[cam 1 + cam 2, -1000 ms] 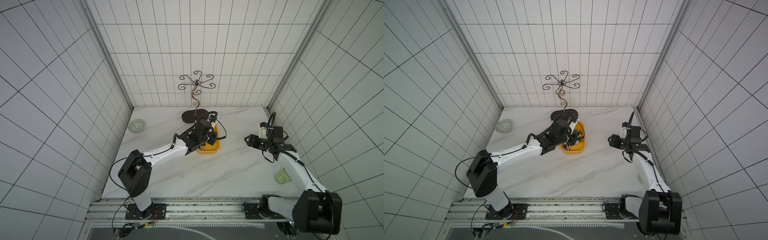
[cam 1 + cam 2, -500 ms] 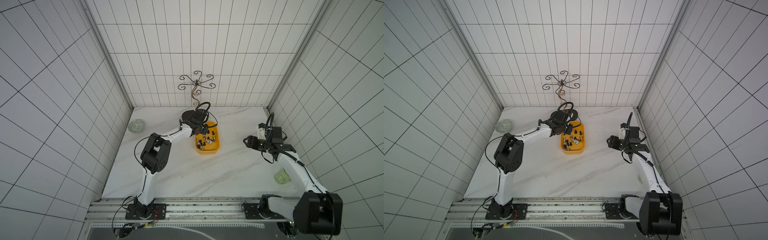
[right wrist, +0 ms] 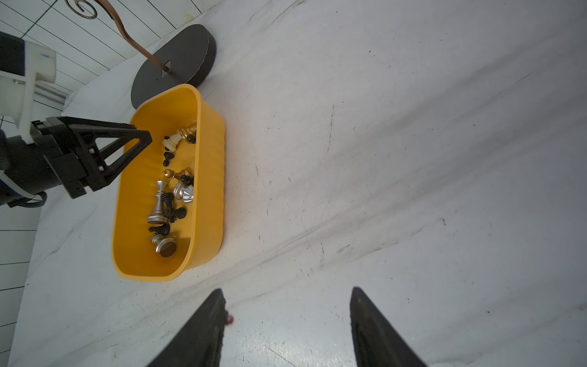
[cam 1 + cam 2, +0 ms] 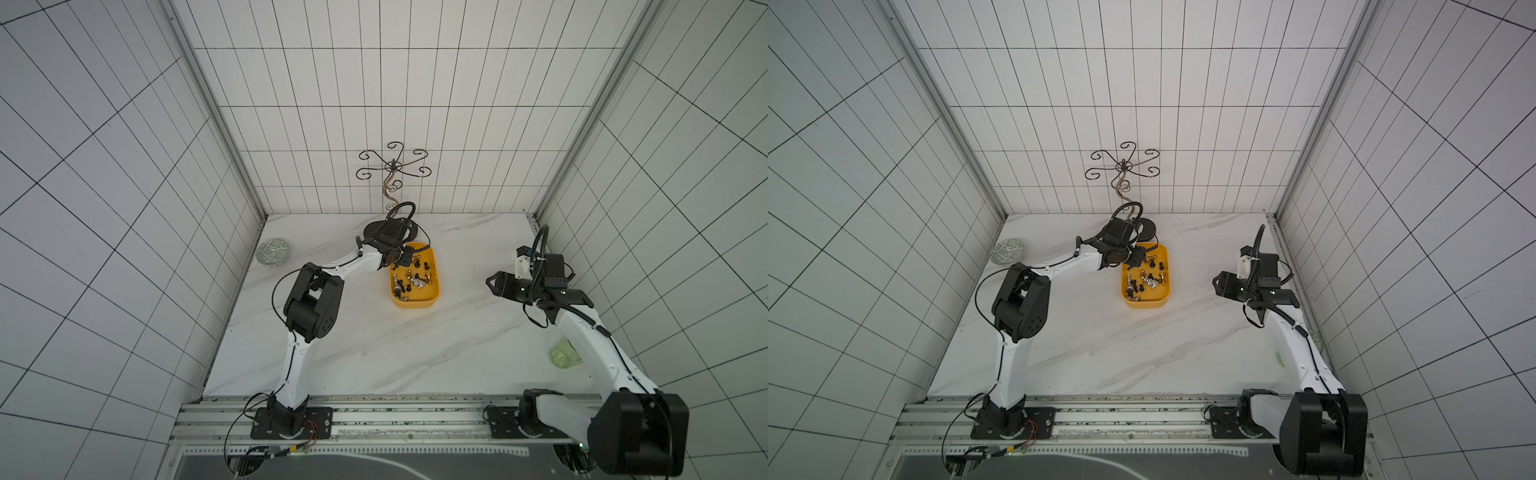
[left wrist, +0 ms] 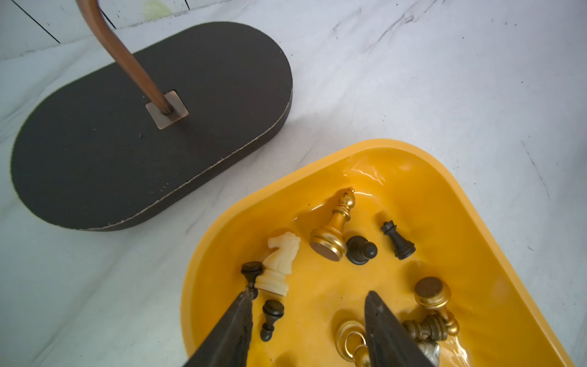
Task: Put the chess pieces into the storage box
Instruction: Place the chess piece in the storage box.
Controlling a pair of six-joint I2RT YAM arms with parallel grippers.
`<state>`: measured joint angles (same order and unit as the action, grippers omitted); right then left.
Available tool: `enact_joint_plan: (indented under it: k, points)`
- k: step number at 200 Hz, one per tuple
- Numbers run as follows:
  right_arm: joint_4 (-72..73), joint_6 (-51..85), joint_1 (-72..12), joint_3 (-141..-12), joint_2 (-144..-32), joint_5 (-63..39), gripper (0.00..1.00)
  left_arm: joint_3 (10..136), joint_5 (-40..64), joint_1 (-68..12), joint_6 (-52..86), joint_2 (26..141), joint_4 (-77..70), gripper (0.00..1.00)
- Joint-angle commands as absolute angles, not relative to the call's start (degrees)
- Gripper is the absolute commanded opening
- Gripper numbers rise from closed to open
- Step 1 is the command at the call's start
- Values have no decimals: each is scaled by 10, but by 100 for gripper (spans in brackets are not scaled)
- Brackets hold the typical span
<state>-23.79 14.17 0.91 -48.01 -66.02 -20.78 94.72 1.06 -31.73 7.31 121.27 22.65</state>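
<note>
The storage box is a yellow tub on the marble, right of the table's middle. Several chess pieces lie in it: a cream knight, a gold bishop, black pawns and silver ones. My left gripper hangs open over the box's far left corner, with only a loose black pawn and a gold piece on the box floor between its fingers. My right gripper stands open and empty over bare marble, right of the box.
A dark oval stand base with a curled wire stem sits just behind the box. A green-white bowl is at the far left wall. A pale green cup stands by the right arm.
My left arm has swung back to the box's far left corner, and its jaws have gone from shut to open there. The right arm has barely moved.
</note>
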Motion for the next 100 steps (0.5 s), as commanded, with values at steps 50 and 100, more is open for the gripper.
enact_joint_plan:
  k: [50,100]
  points:
    - [-193,135,-7,-453,-627,-144,69,687,-55,-279,81,913,21,98]
    - [61,76,-6,-321,-547,19,99,411,-207,-230,27,704,-149,98]
